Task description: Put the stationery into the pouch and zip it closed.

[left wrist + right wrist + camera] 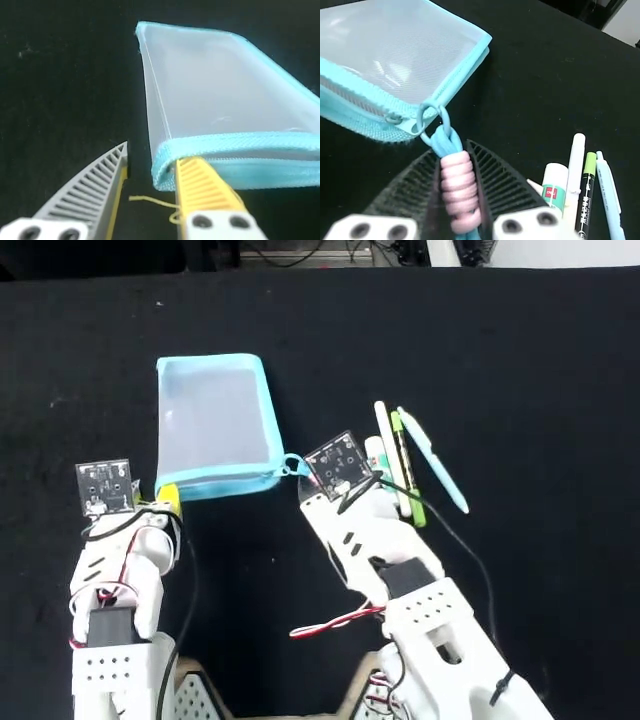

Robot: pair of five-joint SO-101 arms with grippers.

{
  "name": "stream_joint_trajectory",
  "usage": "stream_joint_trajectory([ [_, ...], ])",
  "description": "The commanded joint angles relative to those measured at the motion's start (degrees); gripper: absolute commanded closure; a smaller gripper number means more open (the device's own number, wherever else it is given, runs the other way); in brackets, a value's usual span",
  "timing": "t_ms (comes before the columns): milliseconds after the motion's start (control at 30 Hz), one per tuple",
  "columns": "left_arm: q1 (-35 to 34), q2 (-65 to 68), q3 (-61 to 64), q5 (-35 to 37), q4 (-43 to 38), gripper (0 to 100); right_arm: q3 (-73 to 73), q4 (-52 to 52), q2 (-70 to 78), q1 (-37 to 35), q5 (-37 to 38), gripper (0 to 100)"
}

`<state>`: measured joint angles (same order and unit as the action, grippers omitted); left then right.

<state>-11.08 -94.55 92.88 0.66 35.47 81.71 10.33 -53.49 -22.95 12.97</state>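
The light-blue mesh pouch is seen with its near edge held up off the black table, its long axis running away from the arms and its zippered edge turned toward them. The slider is seated at the corner of that edge nearest the right arm, where a ring links it to the zipper pull, a blue loop wound with a pink coil. The pull is clamped between the black fingers of the right gripper. At the opposite near corner, the left gripper is held apart, its yellow finger touching the pouch's corner and its grey finger set off to the side over bare table. Just beyond the right gripper, the stationery is laid out side by side, well apart from the pouch: a glue stick, a white pen, a green marker and a light-blue pen, all roughly parallel and lying lengthwise away from the arms.
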Motion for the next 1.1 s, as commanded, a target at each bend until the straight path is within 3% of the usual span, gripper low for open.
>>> stream_joint_trajectory([
  [0,-0.40,0.09,-1.10,0.44,-2.20,87,-3.56,-0.79,0.40,-0.70,-0.35,98.8],
  [133,-0.40,0.09,-2.86,0.18,-1.58,98,-3.56,-0.79,0.40,-0.79,-0.26,98.8],
  [267,-0.40,0.09,-13.14,0.18,8.26,97,-6.46,4.92,-0.40,-0.79,-0.18,98.8],
  [400,-0.31,0.62,-25.89,-0.79,18.37,96,-15.16,20.84,-6.11,-0.79,-0.18,98.7],
  [600,2.33,0.70,-33.98,-8.53,24.88,96,-26.15,34.37,-15.52,-0.79,-0.18,98.7],
  [767,8.13,1.32,-39.78,-9.58,29.45,96,-31.60,39.03,-16.48,-0.79,0.26,98.5],
  [967,8.84,17.05,-48.40,-12.84,30.77,97,-38.11,44.75,-16.04,-0.79,5.01,98.3],
  [1067,9.10,29.10,-58.15,-12.75,36.40,97,-40.04,49.05,-13.41,-0.79,5.10,94.7],
])
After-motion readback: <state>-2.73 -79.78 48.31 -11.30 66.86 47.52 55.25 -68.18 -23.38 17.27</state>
